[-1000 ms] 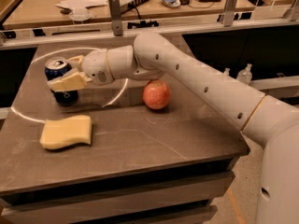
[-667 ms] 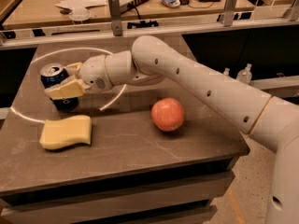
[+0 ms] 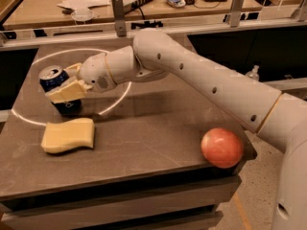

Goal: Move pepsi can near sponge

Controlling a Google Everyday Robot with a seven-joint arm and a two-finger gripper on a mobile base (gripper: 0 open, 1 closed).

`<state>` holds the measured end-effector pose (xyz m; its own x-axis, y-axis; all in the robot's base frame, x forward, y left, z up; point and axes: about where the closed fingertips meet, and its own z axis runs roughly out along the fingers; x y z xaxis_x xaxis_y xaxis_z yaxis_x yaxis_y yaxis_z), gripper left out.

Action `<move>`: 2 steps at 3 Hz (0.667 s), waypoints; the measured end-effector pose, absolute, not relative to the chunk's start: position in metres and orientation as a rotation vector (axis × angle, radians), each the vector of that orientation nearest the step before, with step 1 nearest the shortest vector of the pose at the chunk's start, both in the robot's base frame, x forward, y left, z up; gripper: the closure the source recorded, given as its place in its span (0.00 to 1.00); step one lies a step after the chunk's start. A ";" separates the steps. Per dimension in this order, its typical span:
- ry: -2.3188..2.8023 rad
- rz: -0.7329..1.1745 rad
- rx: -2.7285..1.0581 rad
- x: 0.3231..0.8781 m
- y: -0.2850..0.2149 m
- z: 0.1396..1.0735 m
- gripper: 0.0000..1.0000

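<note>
The gripper (image 3: 60,84) is letting go of the can (image 3: 51,76), now tilted just at the sponge's (image 3: 68,135) 12 o'clock; the apple (image 3: 222,147) (apparently nudged) has rolled to the table's (image 3: 153,138) 4 o'clock edge.

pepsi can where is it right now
In the camera view the pepsi can sits at the left end of the table, at the opening gripper, just behind the sponge.

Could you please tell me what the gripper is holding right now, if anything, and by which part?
The gripper is letting go of the pepsi can, its fingers opening on opposite sides of the can's body around mid-height, just behind the sponge.
</note>
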<state>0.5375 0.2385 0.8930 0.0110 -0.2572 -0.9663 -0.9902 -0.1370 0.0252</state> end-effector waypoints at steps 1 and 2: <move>1.335 1.184 -1.542 0.540 0.237 0.894 0.33; 1.325 1.184 -1.566 0.541 0.238 0.893 0.03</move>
